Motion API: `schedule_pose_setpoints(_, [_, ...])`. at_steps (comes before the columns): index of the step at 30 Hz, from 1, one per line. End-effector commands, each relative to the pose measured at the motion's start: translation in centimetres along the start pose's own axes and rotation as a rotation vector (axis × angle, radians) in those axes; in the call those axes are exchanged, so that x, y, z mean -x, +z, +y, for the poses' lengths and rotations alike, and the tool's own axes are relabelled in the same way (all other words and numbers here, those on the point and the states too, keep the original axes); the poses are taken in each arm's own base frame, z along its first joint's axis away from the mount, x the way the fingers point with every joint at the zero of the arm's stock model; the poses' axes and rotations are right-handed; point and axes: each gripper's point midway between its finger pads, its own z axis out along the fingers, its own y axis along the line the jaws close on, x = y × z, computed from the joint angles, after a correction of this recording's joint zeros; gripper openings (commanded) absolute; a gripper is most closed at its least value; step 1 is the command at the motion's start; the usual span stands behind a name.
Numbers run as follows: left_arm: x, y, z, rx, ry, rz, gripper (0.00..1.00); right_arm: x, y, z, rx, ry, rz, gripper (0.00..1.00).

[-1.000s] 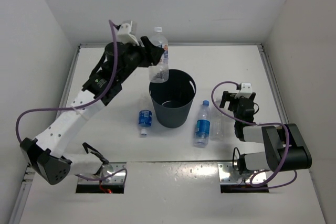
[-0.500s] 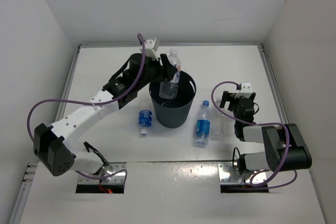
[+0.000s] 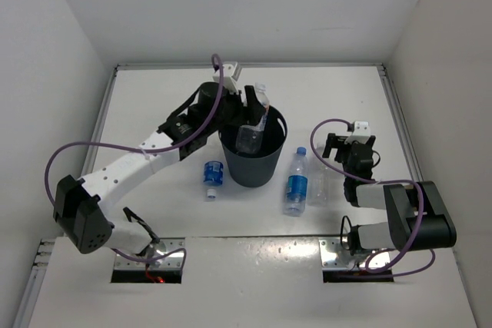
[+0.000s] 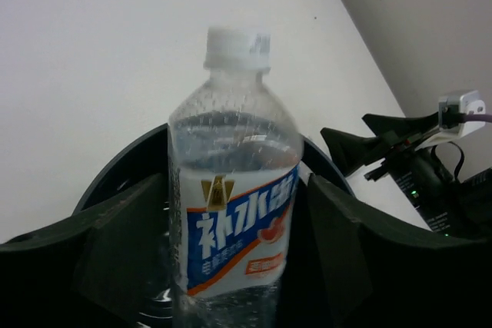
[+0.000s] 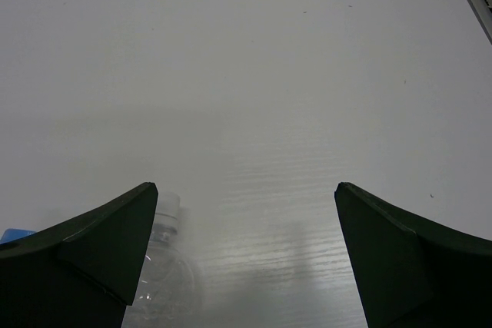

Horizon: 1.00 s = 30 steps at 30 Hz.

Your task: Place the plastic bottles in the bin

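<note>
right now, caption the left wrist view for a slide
White-capped bottle between the jaws of the left gripper, base inside the bin

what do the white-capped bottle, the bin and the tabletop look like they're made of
White-capped bottle: likely thin clear plastic, see-through with droplets inside, glossy printed blue label. Bin: dark moulded plastic by its smooth tapering wall, dull sheen. Tabletop: white, smooth, faintly reflective in the right wrist view; laminate or painted board, cannot tell which.
</note>
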Motion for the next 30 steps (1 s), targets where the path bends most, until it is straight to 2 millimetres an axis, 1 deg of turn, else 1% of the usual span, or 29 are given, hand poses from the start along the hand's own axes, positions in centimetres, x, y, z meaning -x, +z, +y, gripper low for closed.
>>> schedule_pose_setpoints(1, [3.1,-0.5,-1.9,-0.042,0.007,-0.072,0.82,3.0,0.5,0.3,0.016,0.012,-0.101,1.00])
schedule_pose_setpoints(2, [4.4,-1.1,-2.5,-0.057,0.016,-0.102,0.92,3.0,0.5,0.3,0.016,0.012,-0.101,1.00])
schedule_pose_setpoints(4, [6.6,-1.9,-3.4,-0.078,0.038,-0.150,1.00,3.0,0.5,0.3,0.016,0.012,-0.101,1.00])
schedule_pose_setpoints(5, [7.8,-2.5,-4.0,-0.101,0.060,-0.181,1.00,3.0,0.5,0.3,0.016,0.012,-0.101,1.00])
schedule_pose_setpoints(6, [9.5,-3.5,-4.9,-0.127,0.069,-0.219,1.00,3.0,0.5,0.3,0.016,0.012,-0.101,1.00])
schedule_pose_setpoints(7, [9.7,-3.5,-4.5,-0.118,0.079,-0.224,1.00,3.0,0.5,0.3,0.016,0.012,-0.101,1.00])
schedule_pose_setpoints(8, [11.5,-4.6,-5.3,-0.136,0.086,-0.268,1.00,3.0,0.5,0.3,0.016,0.012,-0.101,1.00])
schedule_pose_setpoints(9, [13.3,-5.5,-4.6,-0.112,0.099,-0.313,1.00,3.0,0.5,0.3,0.016,0.012,-0.101,1.00])
schedule_pose_setpoints(11, [15.4,-6.9,-3.8,-0.079,0.098,-0.373,1.00,3.0,0.5,0.3,0.016,0.012,-0.101,1.00])
schedule_pose_setpoints(12, [16.3,-7.5,-2.8,-0.040,0.099,-0.404,1.00,3.0,0.5,0.3,0.016,0.012,-0.101,1.00])
schedule_pose_setpoints(13, [18.0,-8.8,-1.2,0.004,0.089,-0.453,1.00,3.0,0.5,0.3,0.016,0.012,-0.101,1.00])
schedule_pose_setpoints(14, [18.0,-9.1,0.2,0.046,0.083,-0.462,1.00,3.0,0.5,0.3,0.016,0.012,-0.101,1.00])
schedule_pose_setpoints(15, [18.5,-9.5,2.6,0.119,0.066,-0.478,1.00,3.0,0.5,0.3,0.016,0.012,-0.101,1.00])
schedule_pose_setpoints(16, [18.7,-10.3,3.8,0.154,0.051,-0.487,1.00,3.0,0.5,0.3,0.016,0.012,-0.101,1.00])
schedule_pose_setpoints(17, [18.2,-10.1,5.4,0.193,0.037,-0.469,1.00,3.0,0.5,0.3,0.016,0.012,-0.101,1.00])
schedule_pose_setpoints(18, [17.4,-10.5,8.5,0.277,-0.007,-0.447,1.00,3.0,0.5,0.3,0.016,0.012,-0.101,1.00])
schedule_pose_setpoints(19, [16.7,-10.4,10.2,0.320,-0.032,-0.428,1.00,3.0,0.5,0.5,0.025,0.011,-0.101,1.00])
schedule_pose_setpoints(20, [16.1,-10.7,11.4,0.340,-0.055,-0.415,1.00,3.0,0.5,0.5,0.025,0.011,-0.101,1.00])
schedule_pose_setpoints(21, [14.0,-10.2,12.7,0.344,-0.096,-0.363,1.00,3.0,0.5,0.5,0.025,0.011,-0.101,1.00])
schedule_pose_setpoints(22, [13.0,-10.1,14.7,0.381,-0.124,-0.344,1.00,3.0,0.5,0.5,0.025,0.011,-0.101,1.00])
schedule_pose_setpoints(23, [11.8,-10.2,15.2,0.385,-0.141,-0.326,1.00,3.0,0.5,0.5,0.025,0.011,-0.101,1.00])
schedule_pose_setpoints(24, [9.5,-9.6,16.1,0.374,-0.174,-0.294,1.00,3.0,0.5,0.5,0.025,0.011,-0.101,1.00])
schedule_pose_setpoints(25, [7.9,-8.9,16.4,0.364,-0.193,-0.265,1.00,3.0,0.5,0.5,0.025,0.011,-0.101,1.00])
schedule_pose_setpoints(26, [4.8,-8.4,17.7,0.373,-0.236,-0.211,1.00,3.0,0.5,0.5,0.025,0.011,-0.101,1.00])
schedule_pose_setpoints(27, [3.6,-7.7,17.5,0.335,-0.251,-0.193,1.00,3.0,0.5,0.5,0.025,0.011,-0.101,1.00])
schedule_pose_setpoints(28, [2.1,-7.3,17.7,0.323,-0.266,-0.169,1.00,3.0,0.5,0.5,0.025,0.011,-0.101,1.00])
schedule_pose_setpoints(29, [-1.0,-6.8,18.5,0.325,-0.277,-0.113,1.00,3.0,0.5,0.5,0.025,0.011,-0.101,1.00])
schedule_pose_setpoints(30, [-2.2,-6.5,18.1,0.291,-0.293,-0.083,1.00,3.0,0.5,0.5,0.025,0.011,-0.101,1.00])
